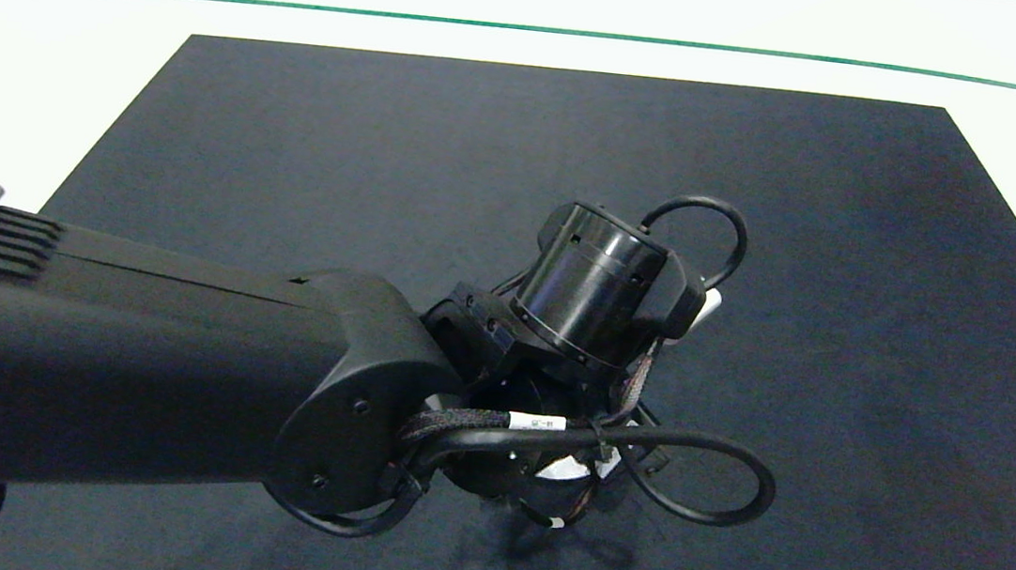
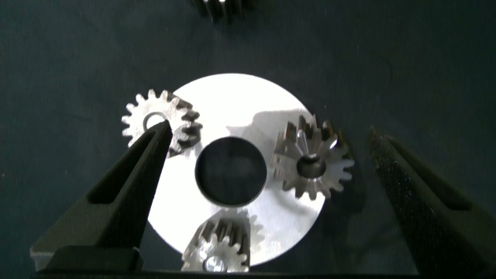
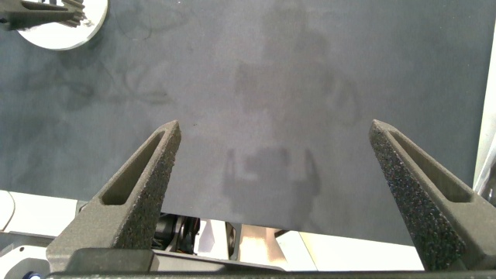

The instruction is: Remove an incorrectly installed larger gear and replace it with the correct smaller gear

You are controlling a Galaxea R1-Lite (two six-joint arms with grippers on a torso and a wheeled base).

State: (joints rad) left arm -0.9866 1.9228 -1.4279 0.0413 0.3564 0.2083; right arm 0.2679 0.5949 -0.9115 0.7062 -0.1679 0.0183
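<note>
Above the larger gear, left pincer apparently gapes wide.

A white table carried a dark mat filling most of the frame. At lower centre, a white disc lay on the mat.

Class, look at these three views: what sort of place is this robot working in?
Probably a lab test bench: a dark mat on a white table, a white disc carrying metal gears, and the open left gripper above it.
</note>
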